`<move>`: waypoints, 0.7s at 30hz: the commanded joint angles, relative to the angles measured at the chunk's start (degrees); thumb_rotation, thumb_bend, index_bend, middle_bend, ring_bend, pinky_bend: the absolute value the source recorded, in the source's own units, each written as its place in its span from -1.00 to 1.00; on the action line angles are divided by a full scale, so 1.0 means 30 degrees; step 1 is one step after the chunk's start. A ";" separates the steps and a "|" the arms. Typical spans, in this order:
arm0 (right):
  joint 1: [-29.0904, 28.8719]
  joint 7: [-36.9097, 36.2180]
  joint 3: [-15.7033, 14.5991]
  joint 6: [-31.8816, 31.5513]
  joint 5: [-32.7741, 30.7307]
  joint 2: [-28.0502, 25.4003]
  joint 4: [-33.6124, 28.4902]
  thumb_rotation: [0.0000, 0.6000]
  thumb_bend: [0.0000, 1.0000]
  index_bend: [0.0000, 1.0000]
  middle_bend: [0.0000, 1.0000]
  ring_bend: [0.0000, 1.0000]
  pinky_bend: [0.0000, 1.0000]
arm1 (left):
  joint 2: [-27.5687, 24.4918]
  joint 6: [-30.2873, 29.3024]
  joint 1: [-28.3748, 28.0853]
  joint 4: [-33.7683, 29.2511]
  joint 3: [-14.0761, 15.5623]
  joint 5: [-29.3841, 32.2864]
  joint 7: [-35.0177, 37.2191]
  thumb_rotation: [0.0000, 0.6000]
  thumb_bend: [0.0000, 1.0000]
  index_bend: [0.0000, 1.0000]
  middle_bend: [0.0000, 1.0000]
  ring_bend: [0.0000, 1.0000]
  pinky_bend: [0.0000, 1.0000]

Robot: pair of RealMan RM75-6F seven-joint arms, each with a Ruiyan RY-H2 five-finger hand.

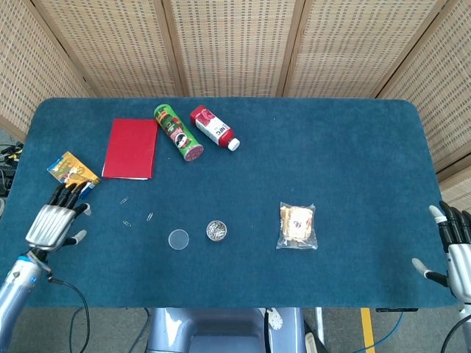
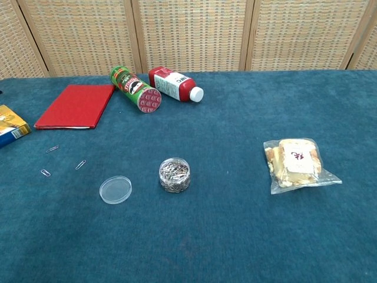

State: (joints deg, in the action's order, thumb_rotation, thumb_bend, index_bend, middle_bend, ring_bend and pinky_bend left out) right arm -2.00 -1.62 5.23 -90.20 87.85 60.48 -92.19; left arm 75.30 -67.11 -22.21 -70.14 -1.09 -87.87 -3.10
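My left hand point(image 1: 55, 220) hovers over the table's left front part, fingers apart and holding nothing, just below a yellow-and-blue box point(image 1: 71, 173) point(image 2: 10, 124). Loose paper clips point(image 1: 136, 215) point(image 2: 62, 162) lie to its right. A small clear jar full of clips point(image 1: 216, 230) point(image 2: 174, 174) stands mid-table with its clear lid point(image 1: 178, 239) point(image 2: 115, 190) beside it. My right hand point(image 1: 456, 246) stays at the table's right front edge, fingers spread and empty. Neither hand shows in the chest view.
A red notebook point(image 1: 131, 148) point(image 2: 76, 105), a green chips can point(image 1: 178, 132) point(image 2: 135, 88) lying down and a red bottle point(image 1: 214, 128) point(image 2: 174, 84) on its side sit at the back left. A clear snack bag point(image 1: 297, 226) point(image 2: 297, 164) lies right of centre on the blue tabletop point(image 1: 346, 162).
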 commanded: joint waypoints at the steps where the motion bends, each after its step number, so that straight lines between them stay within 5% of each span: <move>1: -0.0071 0.0129 0.0037 0.0185 -0.0177 0.0070 0.0052 1.00 -1.00 -1.00 -1.00 -1.00 -1.00 | 0.1534 0.1842 -0.1578 0.2230 0.0384 -0.0962 0.0885 1.00 -0.44 -0.09 -1.00 -1.00 -1.00; 21: -0.0193 0.0455 0.0048 0.0454 -0.0404 0.0246 0.0126 1.00 -1.00 -1.00 -1.00 -1.00 -1.00 | 0.4142 0.2739 -0.2356 0.5338 0.0969 -0.0910 0.1857 1.00 -0.27 -0.06 -1.00 -1.00 -1.00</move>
State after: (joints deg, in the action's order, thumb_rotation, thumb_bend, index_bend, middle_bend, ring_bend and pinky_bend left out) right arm -2.57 -0.26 5.38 -88.83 86.63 61.21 -91.81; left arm 87.34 -59.02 -29.19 -54.56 1.73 -90.69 2.27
